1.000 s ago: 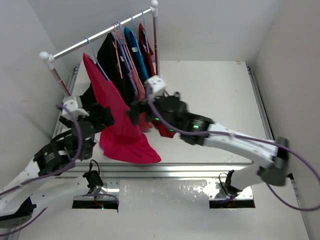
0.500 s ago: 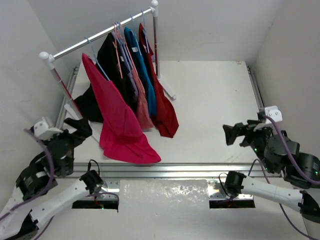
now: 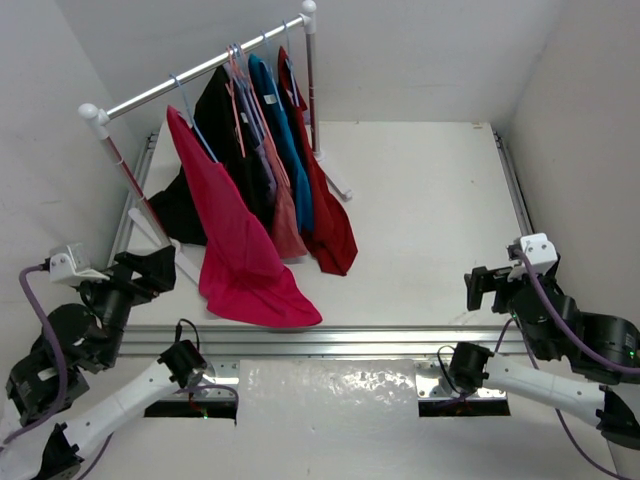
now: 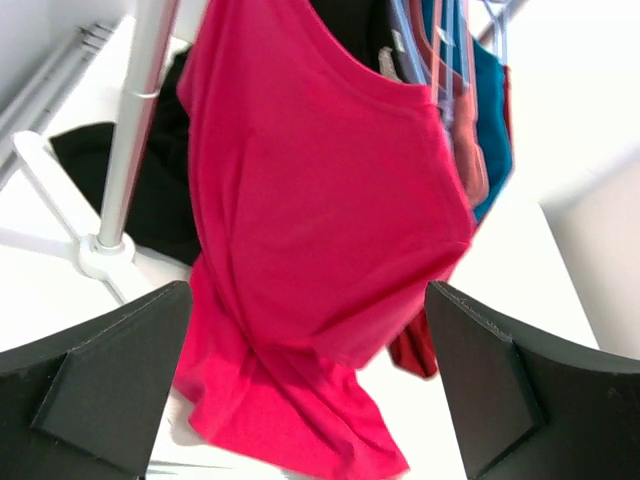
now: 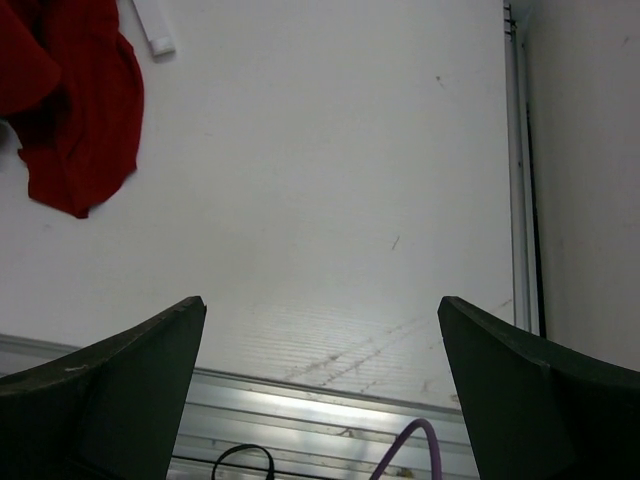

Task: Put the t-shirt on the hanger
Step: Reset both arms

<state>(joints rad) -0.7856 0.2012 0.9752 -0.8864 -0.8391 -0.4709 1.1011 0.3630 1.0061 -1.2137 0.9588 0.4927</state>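
The magenta-pink t-shirt point(image 3: 235, 240) hangs from the rack's rail on the pale blue hanger point(image 3: 190, 112), its hem trailing on the table. It fills the left wrist view point(image 4: 320, 200). My left gripper point(image 3: 150, 268) is open and empty, drawn back to the near left, apart from the t-shirt. My right gripper point(image 3: 488, 287) is open and empty at the near right, over bare table.
A white clothes rack point(image 3: 200, 72) stands at the far left with black, salmon, teal and dark red shirts point(image 3: 330, 225) on hangers. Its post point(image 4: 135, 130) and foot are close to my left gripper. A metal rail point(image 3: 400, 340) edges the table's near side.
Both arms have pulled back from the rack to the table's near corners. The t-shirt stays hanging where it was.
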